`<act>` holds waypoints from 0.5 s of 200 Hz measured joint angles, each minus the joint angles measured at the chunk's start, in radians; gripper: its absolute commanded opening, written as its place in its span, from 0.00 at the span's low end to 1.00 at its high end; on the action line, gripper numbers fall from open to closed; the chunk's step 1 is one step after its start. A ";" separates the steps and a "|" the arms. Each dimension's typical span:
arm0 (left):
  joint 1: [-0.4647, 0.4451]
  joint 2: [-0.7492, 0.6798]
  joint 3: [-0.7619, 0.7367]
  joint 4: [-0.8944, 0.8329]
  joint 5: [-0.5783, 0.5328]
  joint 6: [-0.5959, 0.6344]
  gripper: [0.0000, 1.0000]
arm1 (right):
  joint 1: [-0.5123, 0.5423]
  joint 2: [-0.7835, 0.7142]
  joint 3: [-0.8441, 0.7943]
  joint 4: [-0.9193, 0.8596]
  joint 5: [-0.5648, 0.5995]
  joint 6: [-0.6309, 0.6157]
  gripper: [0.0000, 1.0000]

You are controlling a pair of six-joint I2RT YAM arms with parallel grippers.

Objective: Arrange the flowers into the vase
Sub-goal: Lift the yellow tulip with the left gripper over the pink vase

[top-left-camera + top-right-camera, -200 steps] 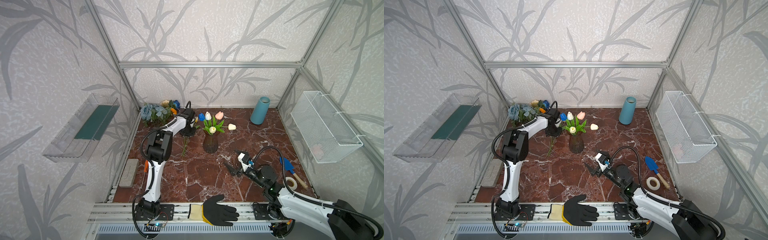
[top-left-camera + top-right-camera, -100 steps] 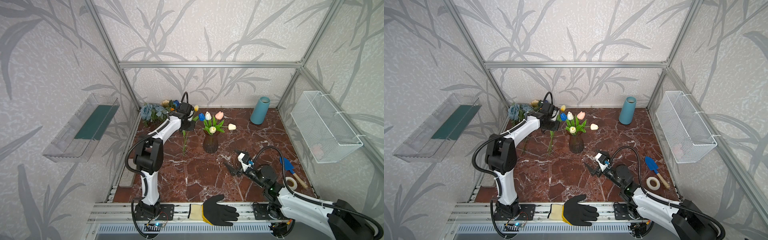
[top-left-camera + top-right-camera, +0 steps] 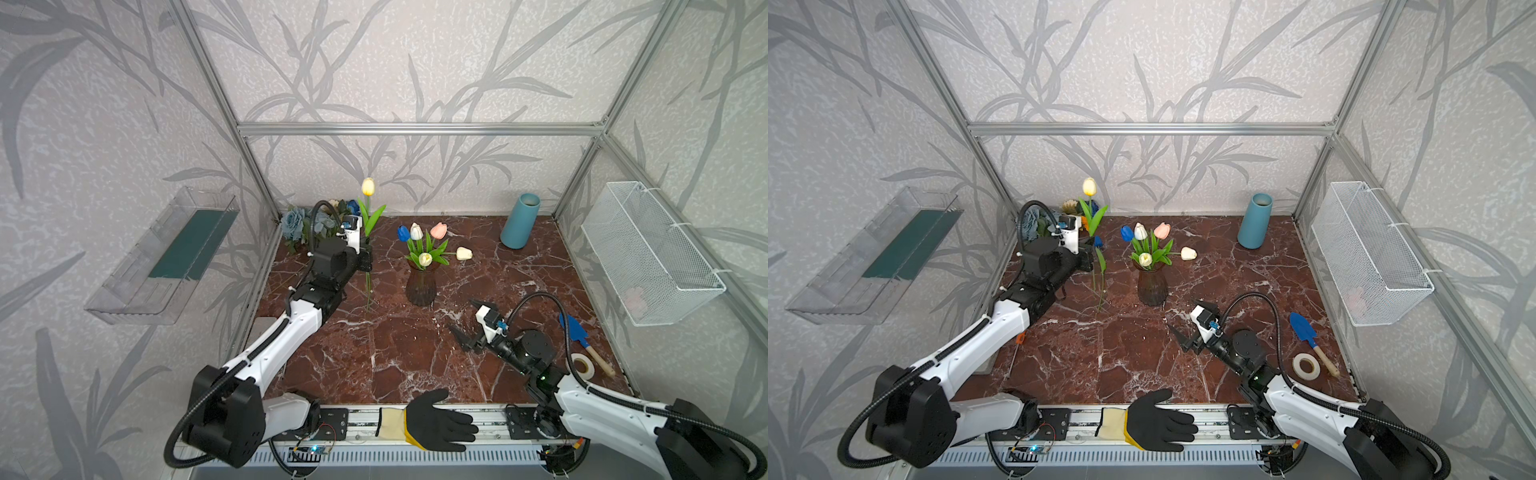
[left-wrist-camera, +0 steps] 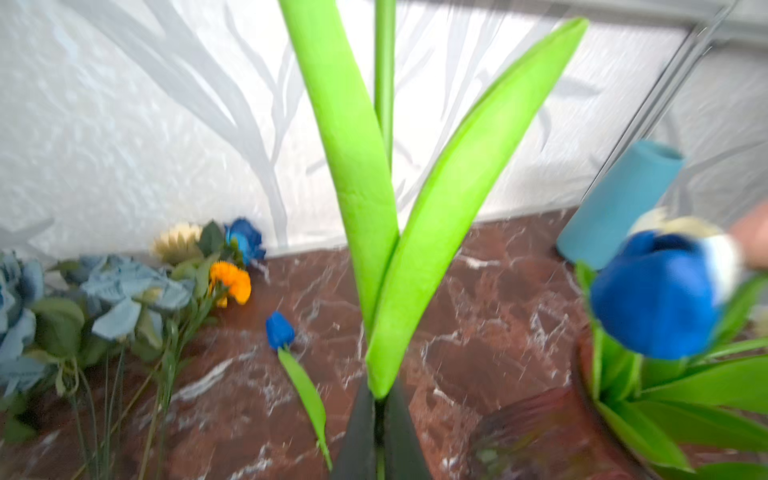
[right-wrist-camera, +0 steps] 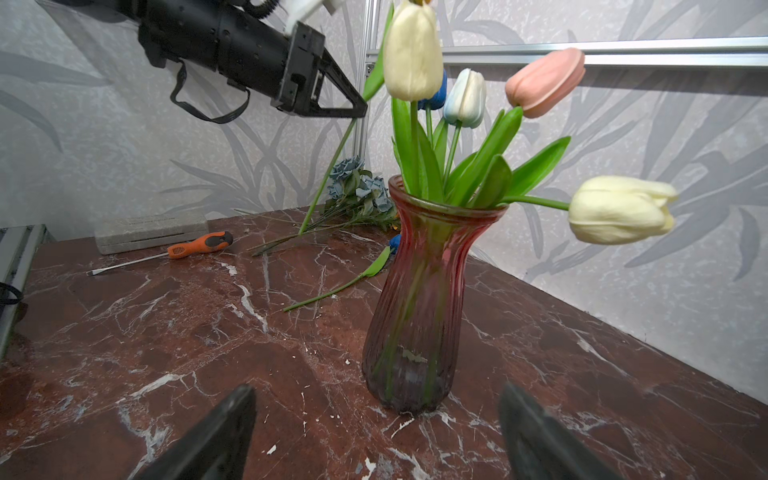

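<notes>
My left gripper (image 3: pixel 367 258) (image 3: pixel 1095 254) (image 4: pixel 380 415) is shut on the stem of a yellow tulip (image 3: pixel 368 187) (image 3: pixel 1089 187). It holds the tulip upright above the table, left of the vase, with the stem end hanging below the jaws. The reddish glass vase (image 3: pixel 420 286) (image 3: pixel 1152 286) (image 5: pixel 419 299) holds blue, white, pink and cream tulips. More flowers (image 3: pixel 307 224) (image 4: pixel 124 291) lie in the back left corner, with a blue tulip (image 4: pixel 279 328) on the table beside them. My right gripper (image 3: pixel 466 318) (image 3: pixel 1192 320) (image 5: pixel 376 390) is open and empty, low in front of the vase.
A teal cylinder (image 3: pixel 519 226) stands at the back right. A blue trowel (image 3: pixel 575 330) and a tape roll (image 3: pixel 582 365) lie at the right. A screwdriver (image 5: pixel 199 245) and a grey block (image 5: pixel 149 230) lie at the left edge. A black glove (image 3: pixel 436 422) rests on the front rail.
My left arm has lifted the yellow tulip from low over the table to upright, its head now high against the back wall. The right arm has not moved.
</notes>
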 measured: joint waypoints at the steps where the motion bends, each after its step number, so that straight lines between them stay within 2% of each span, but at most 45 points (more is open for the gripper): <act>1: 0.000 -0.007 -0.008 0.011 0.003 0.000 0.00 | 0.000 0.000 0.000 0.000 0.000 0.000 0.92; 20: 0.000 -0.087 -0.089 0.151 0.059 0.000 0.00 | 0.000 -0.003 0.000 0.000 0.000 0.000 0.92; 45: -0.008 -0.134 -0.120 0.302 0.169 -0.011 0.00 | 0.000 -0.003 0.000 0.000 -0.001 0.000 0.92; 70: -0.028 -0.149 -0.122 0.436 0.246 -0.029 0.00 | 0.000 -0.001 0.000 0.000 -0.003 0.000 0.92; 100: -0.045 -0.117 -0.122 0.594 0.286 -0.059 0.00 | 0.000 0.016 0.000 0.001 -0.005 0.000 0.92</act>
